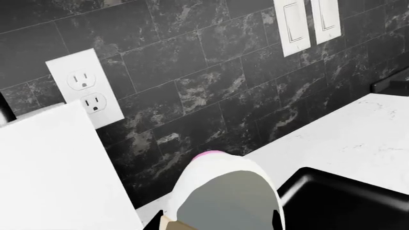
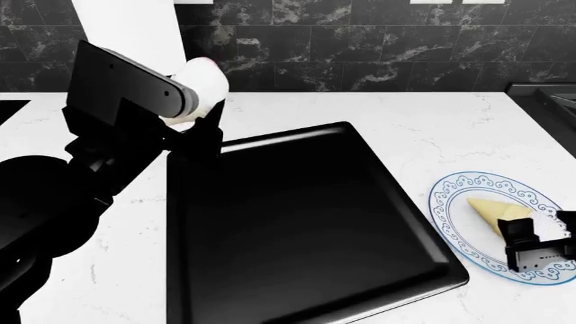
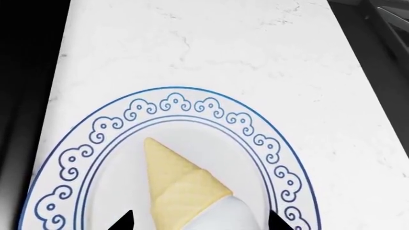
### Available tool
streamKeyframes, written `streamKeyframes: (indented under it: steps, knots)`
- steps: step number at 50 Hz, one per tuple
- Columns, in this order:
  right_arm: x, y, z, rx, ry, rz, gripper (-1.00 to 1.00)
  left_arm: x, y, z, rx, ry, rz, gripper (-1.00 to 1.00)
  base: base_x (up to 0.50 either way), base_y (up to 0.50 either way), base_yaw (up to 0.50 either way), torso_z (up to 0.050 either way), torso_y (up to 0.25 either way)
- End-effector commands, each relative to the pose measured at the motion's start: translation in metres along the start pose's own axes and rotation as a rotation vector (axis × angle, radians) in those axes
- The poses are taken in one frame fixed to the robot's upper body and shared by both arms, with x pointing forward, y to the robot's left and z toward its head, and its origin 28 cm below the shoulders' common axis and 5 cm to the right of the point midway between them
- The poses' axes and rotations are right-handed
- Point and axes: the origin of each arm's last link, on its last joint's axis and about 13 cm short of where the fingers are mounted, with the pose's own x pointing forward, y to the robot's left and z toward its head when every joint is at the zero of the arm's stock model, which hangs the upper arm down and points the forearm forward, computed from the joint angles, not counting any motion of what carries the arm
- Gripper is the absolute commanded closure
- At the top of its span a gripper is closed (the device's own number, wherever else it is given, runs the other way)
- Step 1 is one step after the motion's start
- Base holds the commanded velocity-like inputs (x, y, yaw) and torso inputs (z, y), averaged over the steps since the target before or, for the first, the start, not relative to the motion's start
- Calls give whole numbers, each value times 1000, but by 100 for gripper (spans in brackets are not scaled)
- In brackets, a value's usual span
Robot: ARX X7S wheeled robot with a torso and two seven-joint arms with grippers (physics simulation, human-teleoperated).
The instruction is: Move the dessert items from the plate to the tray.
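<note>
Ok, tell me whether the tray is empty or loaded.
Empty. The tray shows only bare black surface; one cone is held above its corner, the other cone lies on the plate.

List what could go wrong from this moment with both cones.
1. The left gripper holds one ice-cream cone scoop-up above the tray's far left corner; released from here it may tip or roll onto the counter.
2. The right gripper straddles the scoop end of the cone on the plate; closing there may squeeze the cone out, or drag the plate.

One cone (image 2: 493, 210) flat on plate, other (image 2: 202, 81) aloft beside black tray (image 2: 297, 229).
</note>
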Motion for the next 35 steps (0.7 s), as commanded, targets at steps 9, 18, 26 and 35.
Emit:
streamKeyframes:
  steps: [9,18,26,35]
  knots:
    - [6,1,-2,-2,14,4,-100,-1,0,1,-5,-4,4,100,0,0,0,0,0]
    - [7,2,-2,-3,16,4,-100,-1,0,0,-5,-5,3,100,0,0,0,0,0]
    - [9,2,-3,-5,22,7,-100,-1,0,0,-4,-3,-1,100,0,0,0,0,0]
    - [9,2,-4,-7,26,7,-100,0,0,1,-4,-3,-2,100,0,0,0,0,0]
